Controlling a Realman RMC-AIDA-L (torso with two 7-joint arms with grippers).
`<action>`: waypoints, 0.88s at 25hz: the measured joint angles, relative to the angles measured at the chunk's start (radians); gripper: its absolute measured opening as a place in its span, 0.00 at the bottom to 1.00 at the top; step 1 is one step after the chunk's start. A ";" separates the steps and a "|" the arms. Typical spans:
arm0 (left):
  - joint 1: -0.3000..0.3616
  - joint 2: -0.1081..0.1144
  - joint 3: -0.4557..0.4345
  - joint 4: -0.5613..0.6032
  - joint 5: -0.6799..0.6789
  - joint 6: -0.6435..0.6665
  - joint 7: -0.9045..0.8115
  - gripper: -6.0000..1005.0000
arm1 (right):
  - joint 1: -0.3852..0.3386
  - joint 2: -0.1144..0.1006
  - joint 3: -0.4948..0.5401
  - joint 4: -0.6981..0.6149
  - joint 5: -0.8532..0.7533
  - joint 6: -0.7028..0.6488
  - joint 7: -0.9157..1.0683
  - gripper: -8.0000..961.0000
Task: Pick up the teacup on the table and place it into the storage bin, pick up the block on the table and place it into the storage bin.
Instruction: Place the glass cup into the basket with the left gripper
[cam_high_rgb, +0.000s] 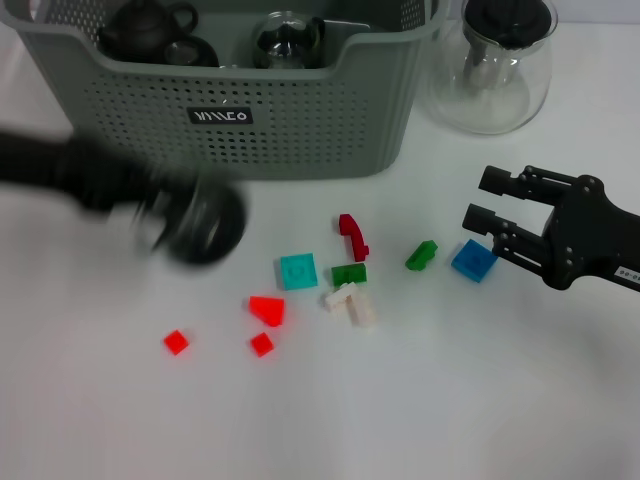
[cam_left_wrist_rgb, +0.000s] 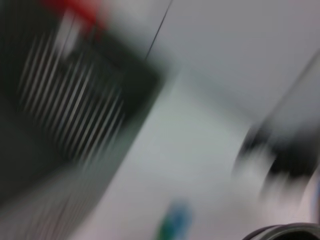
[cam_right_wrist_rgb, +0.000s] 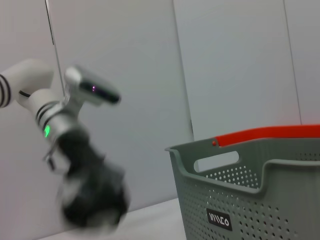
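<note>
The left gripper (cam_high_rgb: 195, 225), motion-blurred, is above the white surface (cam_high_rgb: 450, 400) in front of the storage bin (cam_high_rgb: 300, 120), with a dark round teacup (cam_high_rgb: 205, 225) at its end; its fingers are closed on the teacup. The right gripper (cam_high_rgb: 480, 200), fingers parted and empty, hovers just beside a blue block (cam_high_rgb: 473, 260).

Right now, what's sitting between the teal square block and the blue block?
In the head view, a dark green block and a bright green block lie between the teal block and the blue block.
</note>
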 joint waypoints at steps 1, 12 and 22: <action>-0.019 0.007 -0.041 -0.039 -0.073 0.003 -0.026 0.05 | 0.001 0.000 0.000 0.000 0.000 0.000 0.000 0.53; -0.249 0.102 0.151 -0.129 -0.280 -0.507 -0.348 0.05 | 0.005 0.004 0.000 0.000 -0.004 -0.002 0.000 0.53; -0.459 0.055 0.528 -0.242 0.444 -0.951 -0.613 0.05 | 0.003 0.007 0.000 0.000 -0.004 0.001 0.000 0.53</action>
